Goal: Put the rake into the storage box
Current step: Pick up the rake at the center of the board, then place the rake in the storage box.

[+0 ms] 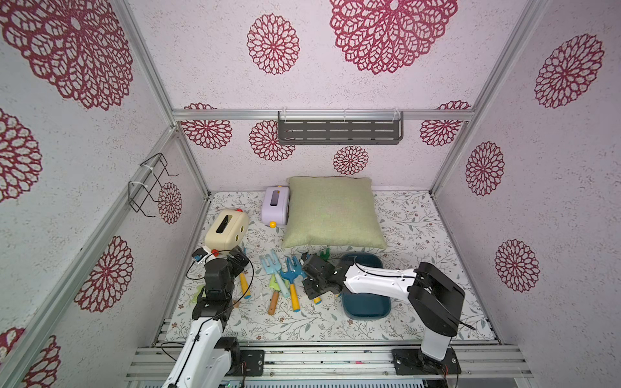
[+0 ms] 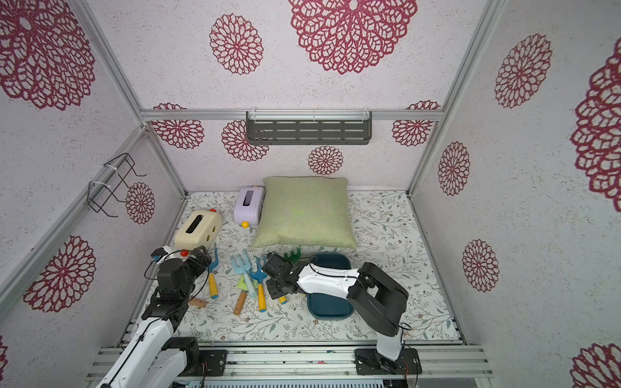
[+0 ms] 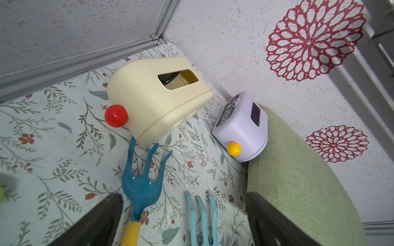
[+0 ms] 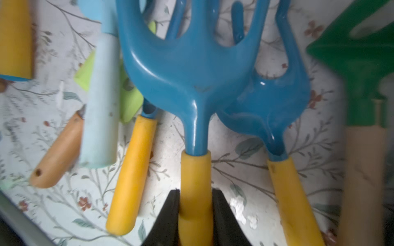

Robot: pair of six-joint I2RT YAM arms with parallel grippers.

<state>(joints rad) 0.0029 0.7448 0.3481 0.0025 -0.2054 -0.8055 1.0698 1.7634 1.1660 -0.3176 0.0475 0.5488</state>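
Note:
In the right wrist view, a blue rake point(image 4: 191, 70) with a yellow handle is held by my right gripper point(image 4: 196, 196). Its black fingers point(image 4: 172, 208) are shut on that handle. In both top views this gripper point(image 1: 312, 273) point(image 2: 277, 272) hangs over the pile of toy tools and hides most of the held rake. Just right of it lies the dark teal storage box point(image 1: 366, 309) point(image 2: 329, 309), partly under my right arm. My left gripper point(image 3: 183, 223) point(image 1: 240, 258) is open above another blue rake point(image 3: 140, 187) and a light blue rake point(image 3: 202, 217), touching neither.
More tools lie around the held rake: two blue rakes point(image 4: 130, 170) point(image 4: 277, 102), a green rake point(image 4: 362, 64) and a wooden handle point(image 4: 59, 153). A green pillow point(image 1: 332, 211), a cream box point(image 1: 226, 228) and a lavender box point(image 1: 275, 205) stand behind. A grey shelf point(image 1: 339, 131) hangs on the back wall.

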